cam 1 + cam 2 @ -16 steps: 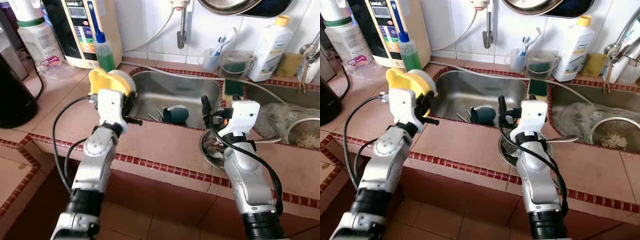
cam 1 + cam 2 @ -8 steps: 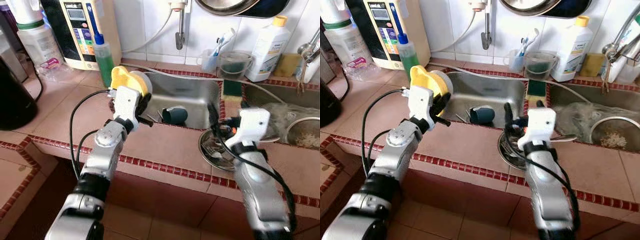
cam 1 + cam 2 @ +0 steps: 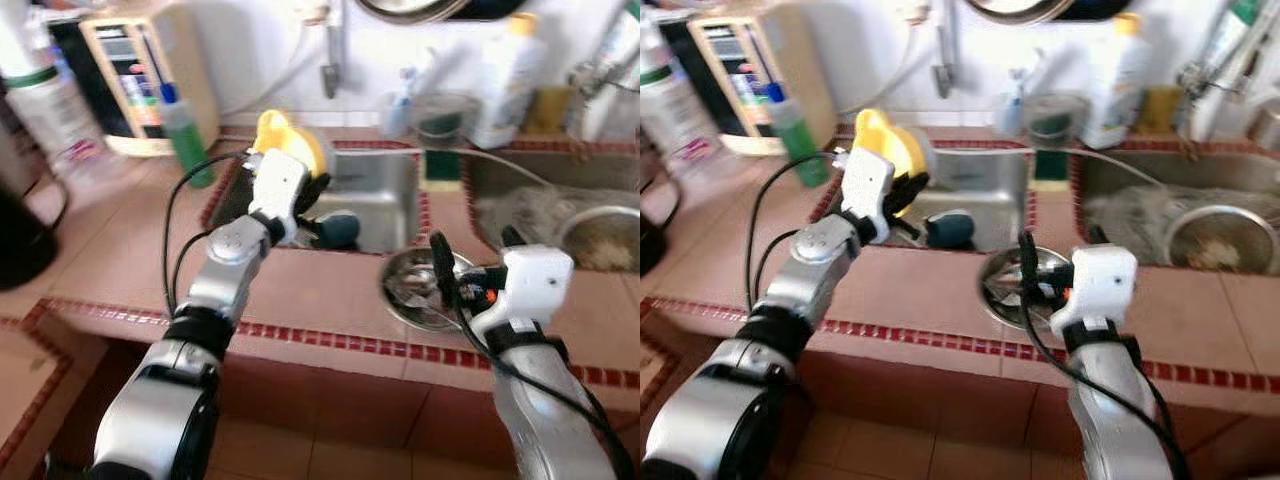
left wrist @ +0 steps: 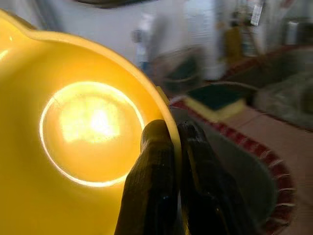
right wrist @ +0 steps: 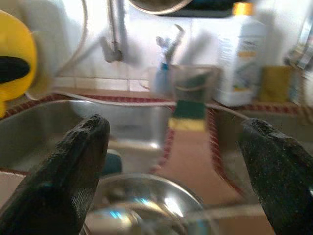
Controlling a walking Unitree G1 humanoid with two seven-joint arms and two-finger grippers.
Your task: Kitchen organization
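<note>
A yellow plastic bowl (image 3: 281, 141) hangs over the left rim of the steel sink (image 3: 379, 190). My left gripper (image 3: 308, 190) is shut on its rim, and the left wrist view shows both fingers (image 4: 159, 161) pinching the yellow edge (image 4: 73, 122). A dark teal object (image 3: 335, 228) lies in the sink just past the bowl. A steel bowl (image 3: 404, 290) with utensils in it sits on the tiled counter in front of the sink. My right gripper (image 3: 475, 255) is open just above and to the right of it, with nothing between its fingers (image 5: 73, 166).
A green soap bottle (image 3: 182, 135) and a water appliance (image 3: 135, 75) stand at the back left. A sponge (image 3: 441, 166), a cup with brushes (image 3: 440, 105) and a white bottle (image 3: 505, 70) line the back. The right basin holds a strainer (image 3: 600, 235). The whole picture is blurred.
My left gripper has carried the yellow bowl to the right, up to the sink's left rim. The right gripper has drawn back and to the right of the steel bowl. The camera has shifted.
</note>
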